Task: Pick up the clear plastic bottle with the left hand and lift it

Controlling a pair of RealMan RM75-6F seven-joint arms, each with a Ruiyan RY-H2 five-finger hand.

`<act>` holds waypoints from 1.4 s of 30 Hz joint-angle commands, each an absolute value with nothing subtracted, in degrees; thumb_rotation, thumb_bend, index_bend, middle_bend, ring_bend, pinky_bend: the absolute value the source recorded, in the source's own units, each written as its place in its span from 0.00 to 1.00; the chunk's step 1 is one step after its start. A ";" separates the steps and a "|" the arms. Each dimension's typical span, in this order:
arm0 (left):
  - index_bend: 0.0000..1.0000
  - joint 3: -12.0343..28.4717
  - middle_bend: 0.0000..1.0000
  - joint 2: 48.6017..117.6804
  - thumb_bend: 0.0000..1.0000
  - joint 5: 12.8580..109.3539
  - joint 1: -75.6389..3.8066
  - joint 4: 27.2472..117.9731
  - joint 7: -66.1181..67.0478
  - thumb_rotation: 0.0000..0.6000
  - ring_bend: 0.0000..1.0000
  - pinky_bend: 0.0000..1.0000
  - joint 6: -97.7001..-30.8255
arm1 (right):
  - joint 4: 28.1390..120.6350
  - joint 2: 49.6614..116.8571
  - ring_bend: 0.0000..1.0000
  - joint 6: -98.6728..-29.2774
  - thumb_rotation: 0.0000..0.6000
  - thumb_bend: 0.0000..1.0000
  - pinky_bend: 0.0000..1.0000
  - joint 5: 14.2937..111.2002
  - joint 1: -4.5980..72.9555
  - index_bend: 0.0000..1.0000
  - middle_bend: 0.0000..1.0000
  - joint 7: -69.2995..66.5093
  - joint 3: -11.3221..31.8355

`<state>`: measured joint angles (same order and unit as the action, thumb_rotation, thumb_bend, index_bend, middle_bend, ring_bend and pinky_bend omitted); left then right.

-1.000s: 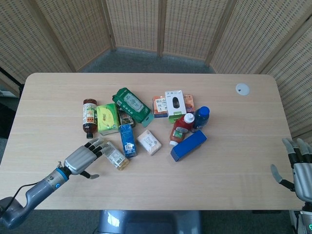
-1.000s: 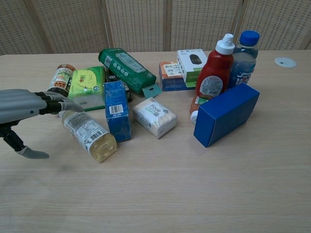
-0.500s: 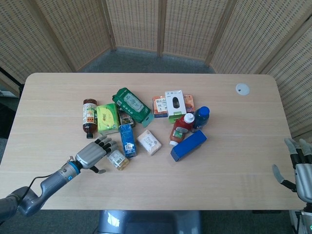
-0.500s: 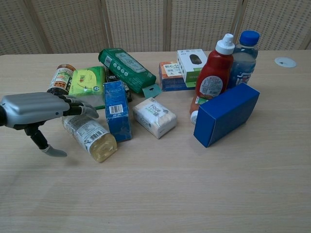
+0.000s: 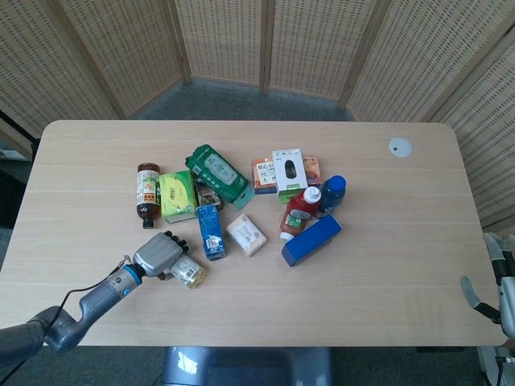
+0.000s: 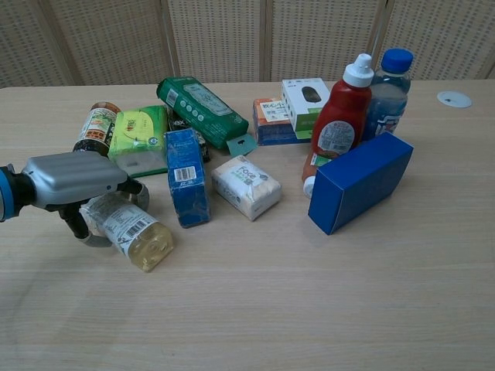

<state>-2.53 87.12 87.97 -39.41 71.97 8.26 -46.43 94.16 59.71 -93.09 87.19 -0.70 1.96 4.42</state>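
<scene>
The clear plastic bottle (image 5: 190, 273) (image 6: 136, 235) lies on its side on the wooden table (image 5: 362, 305), near the front left, with a barcode label and yellowish liquid at its base end. My left hand (image 5: 159, 252) (image 6: 73, 178) covers the bottle's neck end. Its fingers curl over the top and the thumb comes up from below, so it grips the bottle. The bottle still rests on the table. My right hand (image 5: 497, 283) shows only partly at the lower right edge of the head view, fingers apart and holding nothing.
A blue carton (image 6: 186, 185) stands just right of the bottle, with a white tissue pack (image 6: 246, 186) beyond it. A green pack (image 6: 139, 131) and a dark sauce bottle (image 6: 97, 127) lie behind my left hand. A blue box (image 6: 360, 180) and a ketchup bottle (image 6: 338, 124) stand further right.
My left hand has moved right onto the bottle and its fingers have curled around it. The bottle has shifted slightly toward the front left. The right hand has drawn back toward the frame edge.
</scene>
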 commanded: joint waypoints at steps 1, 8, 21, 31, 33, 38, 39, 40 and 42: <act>0.74 -2.06 0.71 87.33 0.38 87.09 -38.82 72.11 8.65 1.00 0.70 0.54 -47.66 | 94.11 59.73 0.00 -93.09 0.04 0.39 0.00 87.22 -0.70 0.00 0.00 1.83 4.48; 0.79 -1.07 0.79 85.72 0.40 87.25 -37.23 73.30 3.74 1.00 0.79 0.66 -52.70 | 93.92 60.10 0.00 -92.46 0.04 0.39 0.00 87.61 -0.24 0.00 0.00 1.69 4.58; 0.79 7.88 0.79 70.83 0.39 88.71 -36.65 89.09 -2.22 1.00 0.78 0.65 -66.94 | 92.73 61.20 0.00 -91.40 0.04 0.39 0.00 88.99 0.86 0.00 0.00 0.54 4.47; 0.78 17.70 0.78 62.86 0.39 81.83 -38.69 98.03 -4.79 1.00 0.77 0.64 -68.95 | 89.25 62.90 0.00 -92.34 0.04 0.39 0.00 89.06 0.00 0.00 0.00 -2.85 3.94; 0.78 18.87 0.78 62.05 0.39 81.06 -38.77 99.36 -5.86 1.00 0.77 0.64 -69.47 | 88.51 63.30 0.00 -92.84 0.04 0.39 0.00 89.36 -0.34 0.00 0.00 -3.71 3.71; 0.78 19.43 0.78 60.43 0.39 80.88 -38.66 101.99 -4.49 1.00 0.77 0.64 -70.00 | 86.84 63.91 0.00 -93.76 0.04 0.39 0.00 89.54 -1.19 0.00 0.00 -5.44 3.25; 0.78 19.45 0.78 60.23 0.39 80.86 -38.58 102.42 -4.14 1.00 0.77 0.63 -70.16 | 86.52 64.06 0.00 -93.93 0.04 0.39 0.00 89.48 -1.33 0.00 0.00 -5.75 3.25; 0.78 19.45 0.78 60.04 0.39 80.85 -38.48 102.82 -3.82 1.00 0.77 0.63 -70.34 | 86.19 64.23 0.00 -94.05 0.04 0.39 0.00 89.41 -1.44 0.00 0.00 -5.99 3.25; 0.78 19.49 0.78 59.60 0.39 80.72 -38.19 103.64 -3.40 1.00 0.77 0.63 -70.77 | 85.54 64.46 0.00 -94.10 0.04 0.39 0.00 89.46 -1.58 0.00 0.00 -6.51 3.14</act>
